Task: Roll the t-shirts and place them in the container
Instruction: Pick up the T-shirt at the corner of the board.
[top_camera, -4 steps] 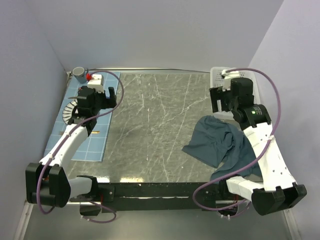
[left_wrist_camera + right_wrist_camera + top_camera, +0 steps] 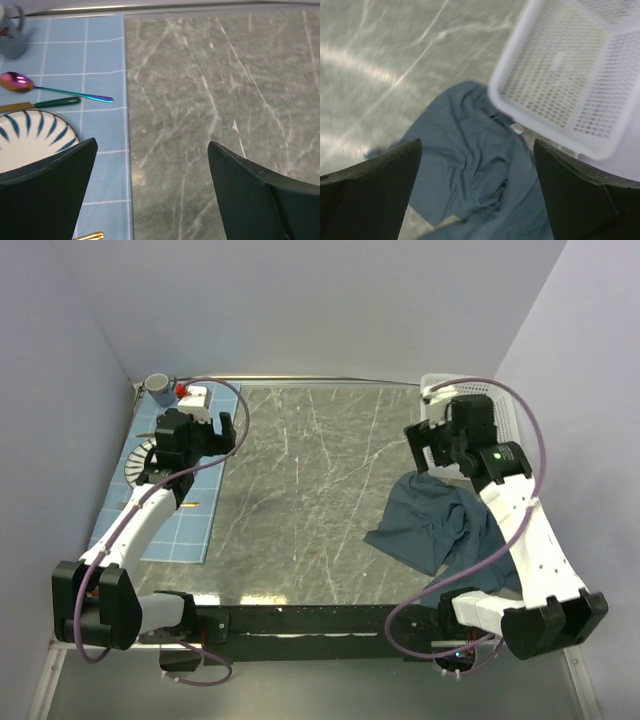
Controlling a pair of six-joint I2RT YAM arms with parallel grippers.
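Your t-shirt (image 2: 430,525) lies crumpled (soft slate-blue cloth) at the tabletop's (image 2: 300,490) right edge. Your left gripper (image 2: 152,145) and right gripper (image 2: 477,142) both gape empty.

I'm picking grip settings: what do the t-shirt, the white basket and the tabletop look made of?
T-shirt: soft matte cloth, judging by limp folds and wrinkles. Basket: probably rigid white plastic, its walls moulded with rows of holes. Tabletop: glossy grey stone or stone-look laminate; pale veins and glare show, which one is unclear.
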